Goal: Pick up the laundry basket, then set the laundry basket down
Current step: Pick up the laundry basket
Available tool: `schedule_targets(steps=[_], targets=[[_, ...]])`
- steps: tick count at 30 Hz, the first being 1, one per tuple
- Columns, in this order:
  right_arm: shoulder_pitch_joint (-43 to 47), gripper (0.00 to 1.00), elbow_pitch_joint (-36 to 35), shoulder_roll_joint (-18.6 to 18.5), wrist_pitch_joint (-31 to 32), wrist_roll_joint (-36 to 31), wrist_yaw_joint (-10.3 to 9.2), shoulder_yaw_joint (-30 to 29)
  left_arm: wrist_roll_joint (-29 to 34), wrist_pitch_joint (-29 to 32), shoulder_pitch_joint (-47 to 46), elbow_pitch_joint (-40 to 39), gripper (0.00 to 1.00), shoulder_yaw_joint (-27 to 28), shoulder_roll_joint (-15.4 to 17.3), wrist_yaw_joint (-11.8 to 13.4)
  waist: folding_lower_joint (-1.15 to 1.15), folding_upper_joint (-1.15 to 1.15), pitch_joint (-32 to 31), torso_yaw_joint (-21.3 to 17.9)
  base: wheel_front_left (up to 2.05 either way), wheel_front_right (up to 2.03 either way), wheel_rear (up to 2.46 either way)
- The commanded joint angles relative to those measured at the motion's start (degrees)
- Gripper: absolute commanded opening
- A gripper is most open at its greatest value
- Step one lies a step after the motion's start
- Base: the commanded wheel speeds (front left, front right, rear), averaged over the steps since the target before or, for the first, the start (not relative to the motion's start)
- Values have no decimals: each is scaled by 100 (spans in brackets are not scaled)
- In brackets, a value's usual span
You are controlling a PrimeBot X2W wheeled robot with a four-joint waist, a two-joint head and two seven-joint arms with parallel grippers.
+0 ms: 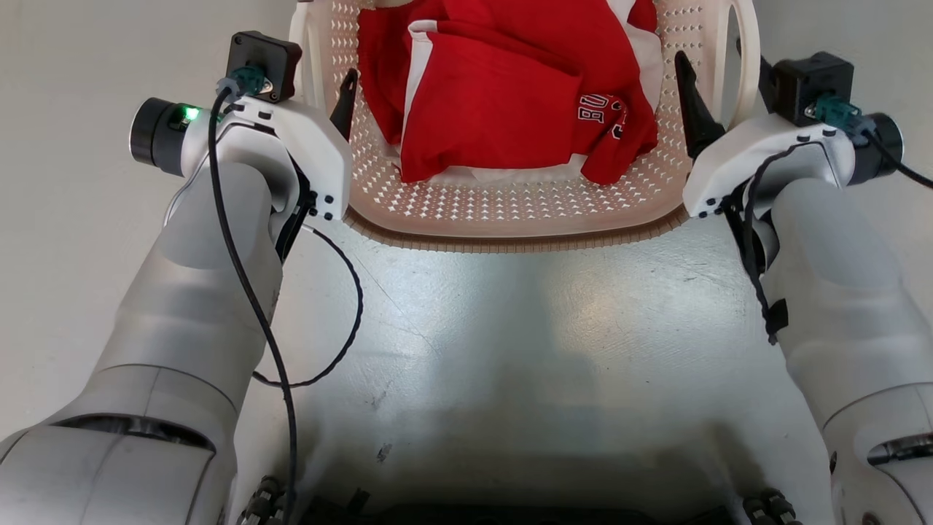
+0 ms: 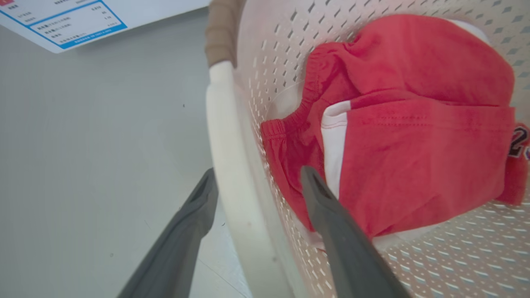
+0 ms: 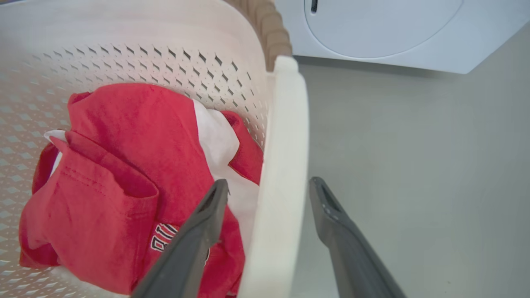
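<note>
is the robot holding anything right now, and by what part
Nothing is gripped yet. The left gripper and the right gripper are both open, each straddling a white side handle of the laundry basket, one finger inside the basket and one outside.

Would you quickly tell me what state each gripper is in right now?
Left gripper: open, astride a basket handle.
Right gripper: open, astride the other handle.

One laundry basket (image 1: pixel 510 211) and one washing machine (image 3: pixel 372 33).
</note>
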Motion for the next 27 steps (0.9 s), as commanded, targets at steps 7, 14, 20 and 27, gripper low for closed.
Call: schedule_targets(steps=[7,14,20,27], targets=[[18,100,130,139,-63,170,34,234,-65,-15,9,42,100,-7,195,24,0,0,14,22,0,0,0],[5,100,178,139,-63,235,34,330,-136,-46,0,65,100,-46,189,45,0,0,21,24,0,0,0],[13,100,296,139,-63,260,34,426,-174,-28,2,80,100,-81,227,144,0,0,3,-17,0,0,0],[-84,0,733,139,23,-85,34,526,-203,248,41,93,0,-137,268,287,0,0,-99,-90,0,0,0]])
